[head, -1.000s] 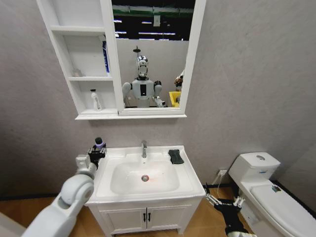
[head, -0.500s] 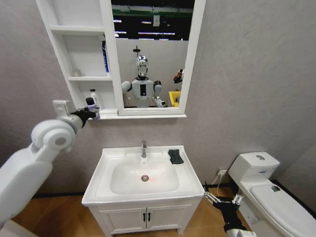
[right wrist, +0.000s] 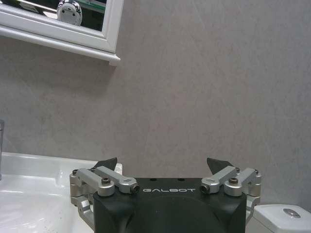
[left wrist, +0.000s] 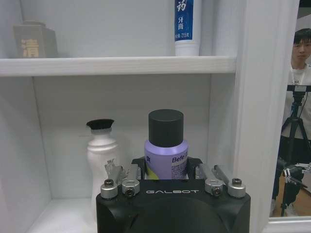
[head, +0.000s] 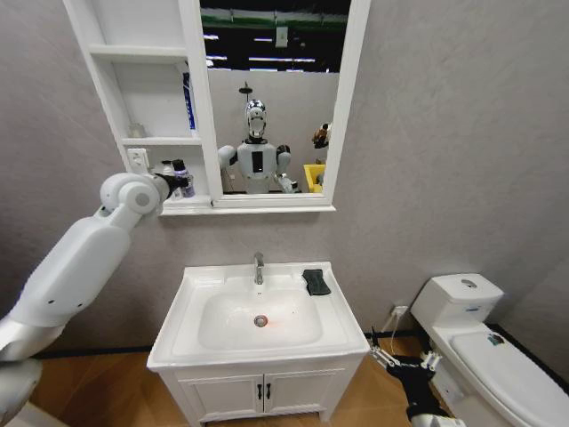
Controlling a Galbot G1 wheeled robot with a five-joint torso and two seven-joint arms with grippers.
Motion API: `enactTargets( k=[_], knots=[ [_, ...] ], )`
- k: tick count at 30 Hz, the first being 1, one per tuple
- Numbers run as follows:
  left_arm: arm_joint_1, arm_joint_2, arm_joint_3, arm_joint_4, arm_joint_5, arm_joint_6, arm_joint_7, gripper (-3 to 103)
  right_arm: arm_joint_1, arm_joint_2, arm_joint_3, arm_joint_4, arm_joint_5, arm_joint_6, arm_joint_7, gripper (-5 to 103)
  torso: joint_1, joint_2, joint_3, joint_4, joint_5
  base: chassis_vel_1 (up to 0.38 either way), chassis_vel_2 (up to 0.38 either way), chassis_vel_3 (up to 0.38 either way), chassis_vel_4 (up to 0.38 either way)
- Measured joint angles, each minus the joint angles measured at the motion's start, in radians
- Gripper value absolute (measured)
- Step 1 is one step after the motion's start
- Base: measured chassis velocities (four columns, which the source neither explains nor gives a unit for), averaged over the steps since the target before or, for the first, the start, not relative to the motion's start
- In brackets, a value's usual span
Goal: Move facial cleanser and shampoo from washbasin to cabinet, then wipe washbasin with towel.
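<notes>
1. Gripping a purple bottle (left wrist: 165, 155) with a dark cap, the left gripper (head: 174, 184) sits at the mouth of the lowest niche of the cabinet (head: 120, 107), at about 10 o'clock from the washbasin (head: 258, 311) in the head view.
2. In that niche, a white bottle (left wrist: 102, 150) with a black cap stands just beside the purple one (upright, near the back wall).
3. The towel (head: 316, 282) lies on the washbasin's rim, at about 2 o'clock from the drain.
4. The right gripper (right wrist: 164, 166) hangs low by the toilet (head: 484, 347), its fingers spread wide, grasping nothing.
</notes>
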Motion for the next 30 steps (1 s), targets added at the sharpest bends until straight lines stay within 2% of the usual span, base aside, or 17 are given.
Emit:
enactTargets(
  k=[2, 5, 14, 21, 28, 29, 30],
  knots=[
    [-0.042, -0.020, 0.024, 0.064, 0.026, 0.006, 0.043, 43, -0.003, 0.001, 0.000, -0.009, 0.000, 0.010, 0.004, 100, 0.000, 0.000, 0.000, -0.0001, 0.0002, 0.000, 0.000, 0.000, 0.000],
    [-0.073, -0.039, 0.045, 0.121, 0.045, 0.010, 0.064, 43, -0.007, 0.001, -0.002, -0.016, 0.000, 0.018, 0.011, 100, 0.000, 0.000, 0.000, -0.0001, 0.0002, 0.000, 0.000, 0.000, 0.000],
    [-0.085, -0.064, 0.074, 0.188, 0.050, 0.025, 0.075, 43, -0.019, 0.000, 0.000, -0.024, 0.004, 0.036, 0.018, 100, 0.000, 0.000, 0.000, 0.0001, 0.0000, 0.000, 0.000, 0.000, 0.000],
    [-0.094, -0.098, 0.084, 0.274, 0.090, -0.005, 0.099, 43, -0.050, 0.000, 0.002, -0.042, 0.011, 0.083, 0.028, 100, 0.000, 0.000, 0.000, -0.0001, 0.0001, 0.000, 0.000, 0.000, 0.000],
    [-0.094, -0.108, 0.077, 0.300, 0.119, -0.016, 0.109, 43, -0.057, 0.003, -0.002, -0.049, 0.009, 0.094, 0.031, 100, 0.000, 0.000, 0.000, 0.0000, 0.0000, 0.000, 0.000, 0.000, 0.000],
    [-0.092, -0.107, 0.075, 0.299, 0.121, -0.016, 0.111, 49, -0.057, 0.004, -0.002, -0.049, 0.009, 0.094, 0.032, 100, 0.000, 0.000, 0.000, -0.0001, 0.0001, 0.000, 0.000, 0.000, 0.000],
    [-0.089, -0.105, 0.075, 0.297, 0.123, -0.016, 0.112, 49, -0.055, 0.003, -0.001, -0.049, 0.009, 0.094, 0.032, 100, 0.000, 0.000, 0.000, -0.0001, 0.0002, 0.000, 0.000, 0.000, 0.000]
  ],
)
